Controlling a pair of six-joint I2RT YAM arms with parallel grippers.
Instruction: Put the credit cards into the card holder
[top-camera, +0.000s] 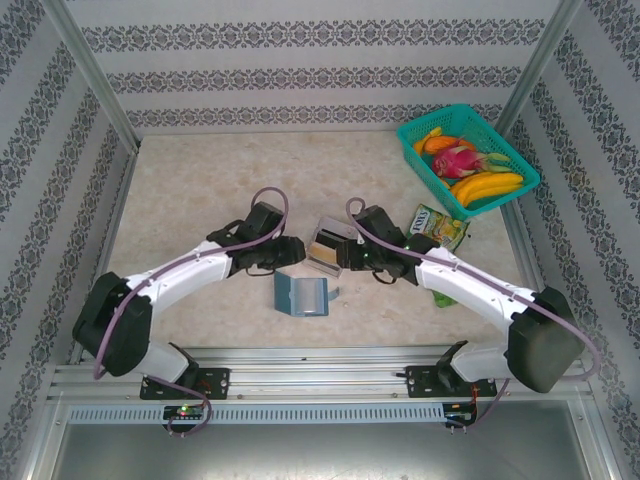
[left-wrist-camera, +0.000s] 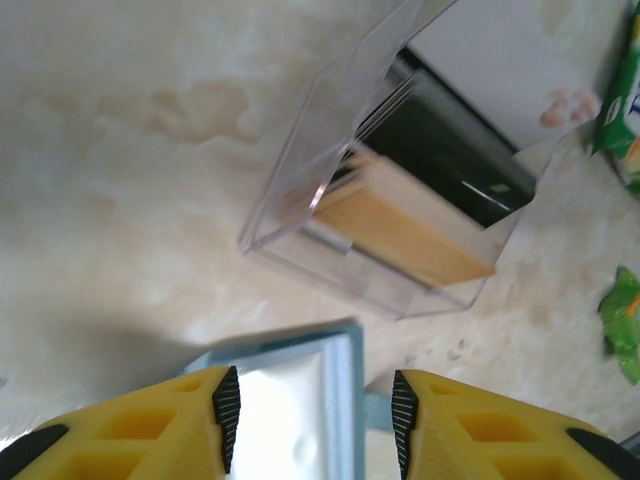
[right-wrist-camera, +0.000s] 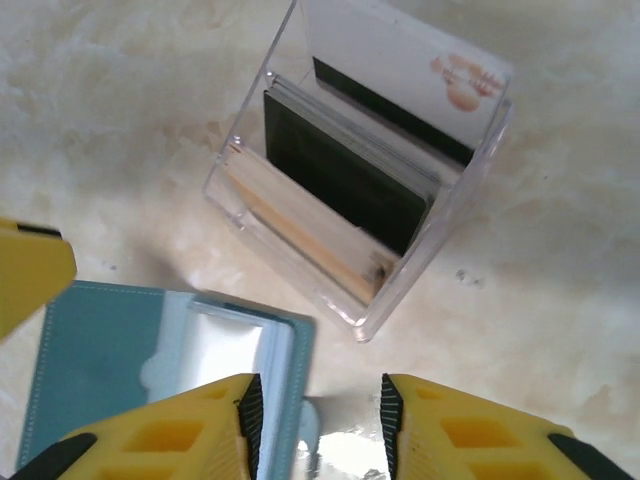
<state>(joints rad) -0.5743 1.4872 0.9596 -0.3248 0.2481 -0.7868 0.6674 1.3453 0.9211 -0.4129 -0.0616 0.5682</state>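
In clear tray (right-wrist-camera: 390, 290), credit cards (right-wrist-camera: 340, 185) stand on edge: tan, black, whitish. At its 6 o'clock, card holder (right-wrist-camera: 110, 350) lies unfolded. Both left gripper (left-wrist-camera: 313, 405) and right gripper (right-wrist-camera: 317, 415) have jaws parted, hovering above the table.

— What do you see that is not part of your work?

— Just ahead of my left gripper (left-wrist-camera: 310, 410) stands a clear plastic tray (left-wrist-camera: 300, 190) on the pale marbled table (left-wrist-camera: 120, 200). Beyond the tray, to the right, lies a green snack packet (left-wrist-camera: 620, 90). A second green packet (left-wrist-camera: 625, 320) lies to the right of this gripper, nearer than the first.

— And farther away?

— Far ahead and right of my right gripper (top-camera: 345, 250), in the table corner, is a teal basket (top-camera: 434, 116). It holds bananas (top-camera: 487, 186), a pink dragon fruit (top-camera: 458, 160) and some orange fruit (top-camera: 440, 143). Patterned walls (top-camera: 300, 60) close the table.
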